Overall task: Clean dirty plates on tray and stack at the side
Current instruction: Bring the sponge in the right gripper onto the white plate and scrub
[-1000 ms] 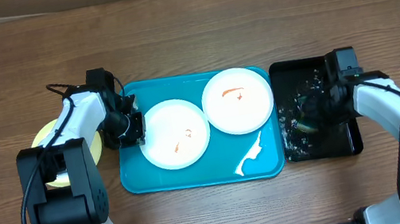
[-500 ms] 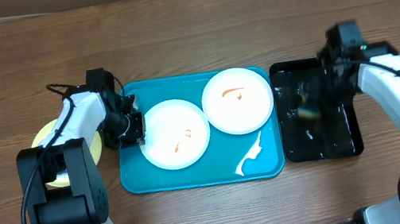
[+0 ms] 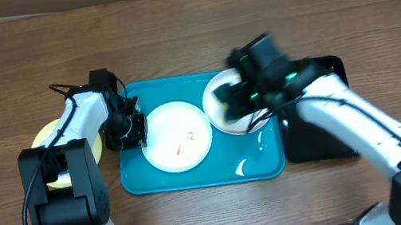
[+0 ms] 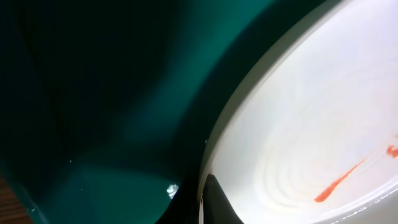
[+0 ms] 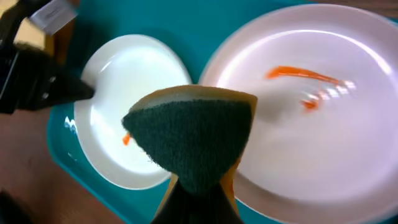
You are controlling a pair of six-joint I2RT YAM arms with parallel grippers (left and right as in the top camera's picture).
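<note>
Plates: left white plate (image 3: 178, 136) at 9 o'clock in tray (image 3: 194, 176), right white plate (image 5: 323, 130) at 2 o'clock; both smeared orange. Jaws pressed together, left gripper (image 3: 138, 128) touches left white plate's 9 o'clock rim. Over right white plate, right gripper (image 3: 233, 101) pinches sponge (image 5: 193, 134).

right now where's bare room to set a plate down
Free: the table beyond the tray. Crowded: the tray's middle, where the left plate and right plate nearly meet.
</note>
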